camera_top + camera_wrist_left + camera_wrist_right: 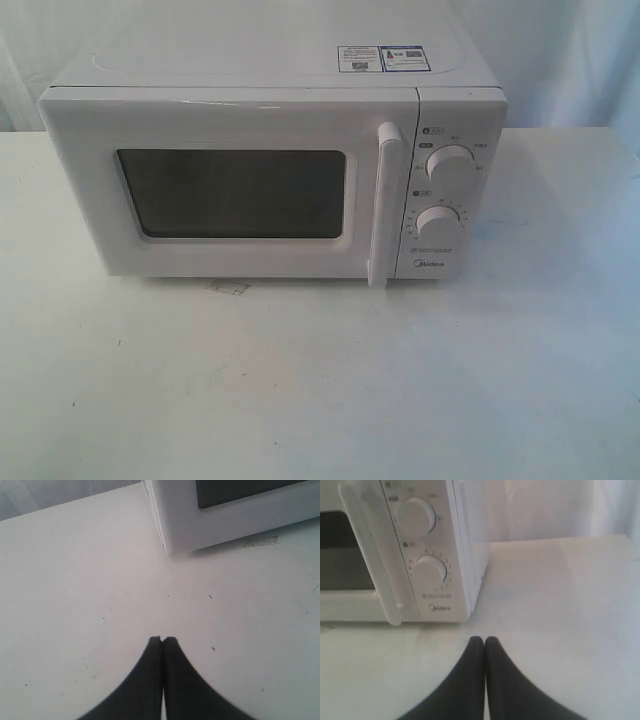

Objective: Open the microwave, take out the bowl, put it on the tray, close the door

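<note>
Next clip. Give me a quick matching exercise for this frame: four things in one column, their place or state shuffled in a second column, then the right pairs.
Things:
1. door
2. stickers
3. lower dial
4. right end effector

Place or state:
A. on top of the microwave
B. closed, holding nothing, above the table
C. shut, with a dark window
D. just above the Midea logo

Pairs: 1-C, 2-A, 3-D, 4-B.
</note>
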### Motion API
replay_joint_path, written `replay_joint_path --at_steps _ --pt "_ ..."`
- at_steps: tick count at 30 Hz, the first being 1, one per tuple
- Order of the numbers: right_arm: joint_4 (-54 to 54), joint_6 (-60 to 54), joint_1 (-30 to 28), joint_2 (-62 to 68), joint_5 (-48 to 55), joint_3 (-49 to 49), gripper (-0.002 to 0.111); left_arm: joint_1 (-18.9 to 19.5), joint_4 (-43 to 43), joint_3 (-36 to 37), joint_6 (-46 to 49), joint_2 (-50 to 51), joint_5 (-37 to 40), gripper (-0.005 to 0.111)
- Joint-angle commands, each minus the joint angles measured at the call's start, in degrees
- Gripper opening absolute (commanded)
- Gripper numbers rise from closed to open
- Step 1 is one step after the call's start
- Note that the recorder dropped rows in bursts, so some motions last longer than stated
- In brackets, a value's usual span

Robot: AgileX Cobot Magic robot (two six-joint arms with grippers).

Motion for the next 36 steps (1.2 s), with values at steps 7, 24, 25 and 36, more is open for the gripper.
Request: replay_joint_path --at_steps 7,24,25,36 --pt "1.5 2.8 0.2 -0.3 -28.9 0.2 0.000 0.0 -0.3 0.2 -0.3 -0.2 -0.1 0.000" --pt "-7.9 16.4 0.3 21.7 -3.8 -25.5 0.000 0.0 -0.3 0.2 -0.3 -0.2 -0.1 0.000" --pt "-7.1 16.4 0.4 24.5 -0.9 -25.5 0.000 0.0 -0.3 0.2 -0.3 -0.2 -0.1 0.000" --pt "18.5 -7.3 4.6 48.6 -1.8 -25.6 0.000 0.0 -0.3 0.2 -0.3 -0.2 -0.1 0.000"
